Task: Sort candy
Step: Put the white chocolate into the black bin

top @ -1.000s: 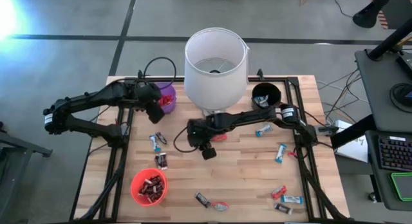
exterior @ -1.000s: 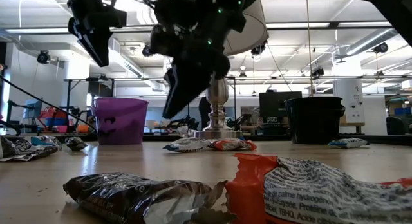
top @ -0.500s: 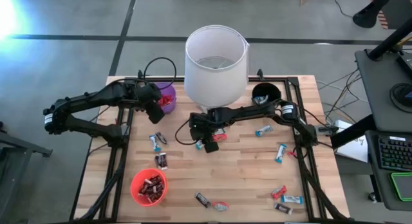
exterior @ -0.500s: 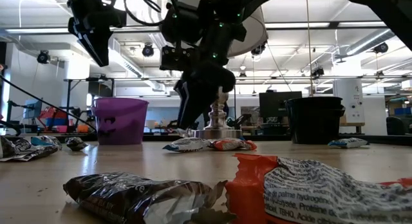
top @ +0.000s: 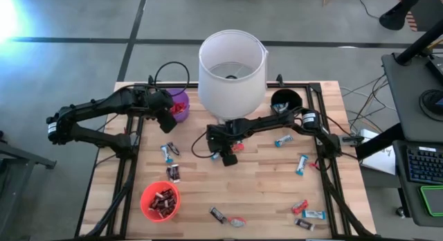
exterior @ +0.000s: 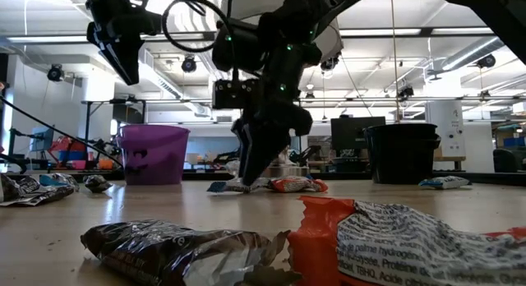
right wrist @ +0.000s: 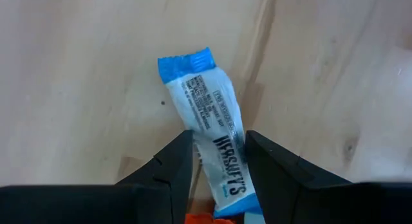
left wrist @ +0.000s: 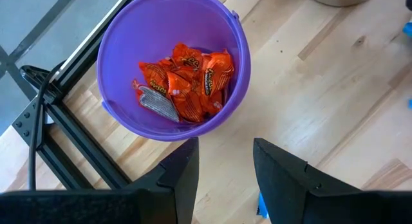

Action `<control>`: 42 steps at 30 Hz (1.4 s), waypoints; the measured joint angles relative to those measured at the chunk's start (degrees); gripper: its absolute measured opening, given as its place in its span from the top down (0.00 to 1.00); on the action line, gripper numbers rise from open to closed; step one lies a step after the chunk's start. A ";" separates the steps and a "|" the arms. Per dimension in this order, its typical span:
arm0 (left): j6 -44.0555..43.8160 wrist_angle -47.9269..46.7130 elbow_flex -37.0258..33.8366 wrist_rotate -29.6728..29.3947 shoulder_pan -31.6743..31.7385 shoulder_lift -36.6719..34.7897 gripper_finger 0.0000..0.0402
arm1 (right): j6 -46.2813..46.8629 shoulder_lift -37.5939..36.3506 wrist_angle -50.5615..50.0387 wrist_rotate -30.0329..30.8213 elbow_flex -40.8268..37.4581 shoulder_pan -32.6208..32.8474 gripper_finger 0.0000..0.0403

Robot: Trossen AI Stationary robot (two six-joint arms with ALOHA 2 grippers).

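With orange candy in the purple cup (left wrist: 167, 63) and dark bars in the red cup (top: 160, 201), many candies lie loose, and the right gripper (right wrist: 217, 161), open, straddles a blue-and-white bar (right wrist: 209, 147) on the table (top: 263, 185), ungripped.

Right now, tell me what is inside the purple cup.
The purple cup holds a small pile of orange-wrapped candy, one piece showing its silver underside. Whatever lies beneath that pile, and the cup's floor, is covered. The left tool hovers beside the cup, empty.
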 joint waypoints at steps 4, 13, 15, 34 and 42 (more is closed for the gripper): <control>0.00 0.04 0.00 0.00 0.00 0.00 0.68 | 1.78 0.00 2.37 0.00 -1.56 -0.02 0.67; 0.96 0.17 0.00 -0.06 0.00 0.00 0.68 | 4.51 -0.05 1.88 -0.49 -2.76 0.14 0.88; 1.16 0.15 -0.02 -0.05 0.00 0.00 0.68 | 6.13 -0.12 1.59 -0.57 -2.67 0.23 0.94; 2.97 -0.13 -0.02 0.27 0.00 0.00 0.68 | 21.99 -0.15 -13.05 -3.10 5.91 7.42 0.95; 7.04 -0.20 -0.01 0.34 0.00 0.00 0.68 | 31.67 -0.15 -21.87 -3.04 5.81 8.90 0.94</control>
